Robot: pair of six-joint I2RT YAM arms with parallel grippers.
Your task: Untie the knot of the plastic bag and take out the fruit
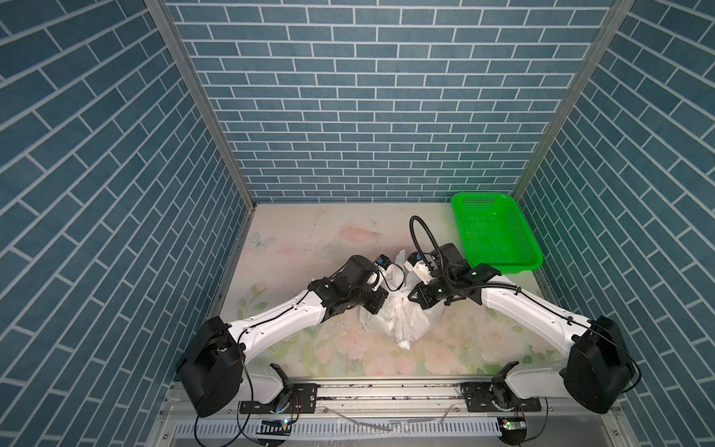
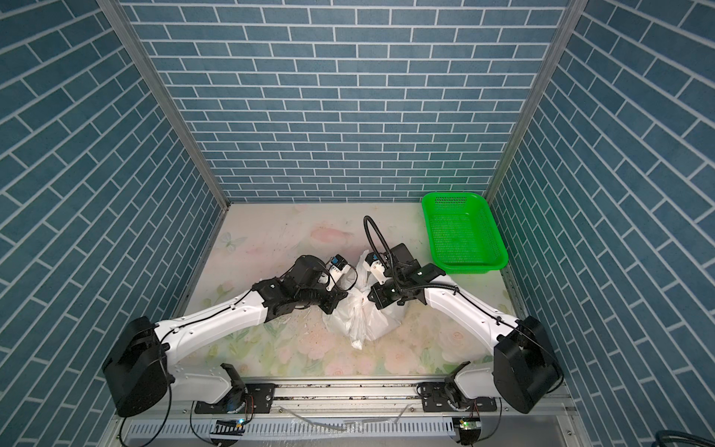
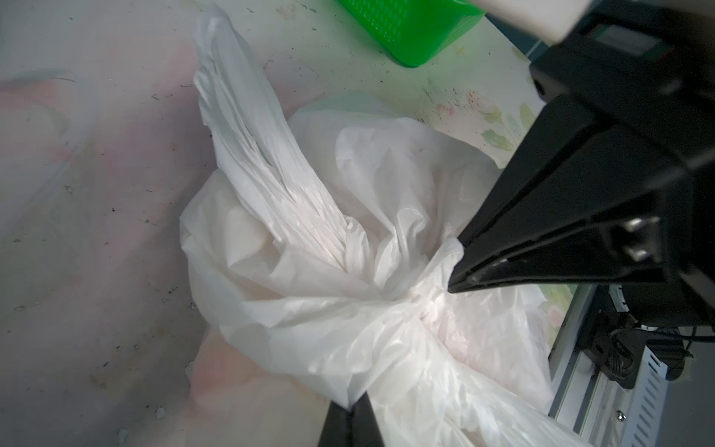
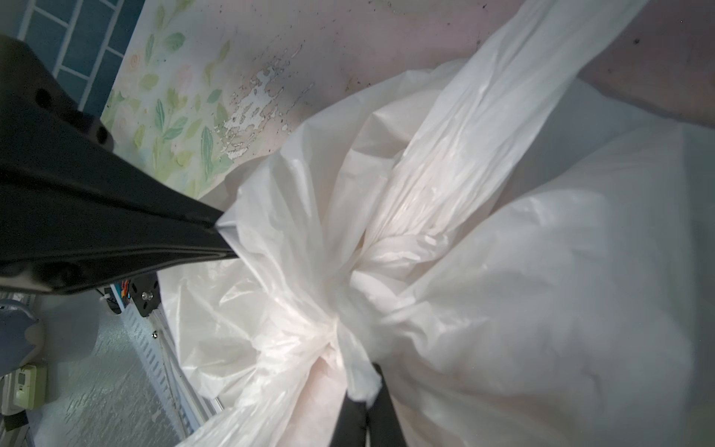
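A white, translucent plastic bag (image 1: 402, 323) (image 2: 360, 323) sat near the middle of a floral-printed table (image 1: 309, 240), slightly toward the near edge, with blue brick-patterned walls around it. Its top was gathered into a knot (image 1: 404, 301) (image 3: 410, 300) (image 4: 348, 309) of twisted handle loops. One long handle flap stretched away from the knot toward the far side and another trailed toward the near edge. What lay inside could not be made out through the crumpled film.

Both arms reached in from the near corners and met over the bag. The left gripper (image 1: 387, 297) (image 3: 350, 412) came from the left, its two dark fingers pressed together on a fold of bag film just beside the knot. The right gripper (image 1: 411, 296) (image 4: 365, 404) came from the right, its fingers likewise pinched tight on a bunched strand of the bag that ran into the knot. In each wrist view the opposite gripper's pointed tip touched the plastic on the far side of the knot, so the two tips sat close together with the knot between them.

A bright green perforated basket (image 1: 493, 232) (image 2: 462, 232) stood in the far right corner of the table, well apart from the bag
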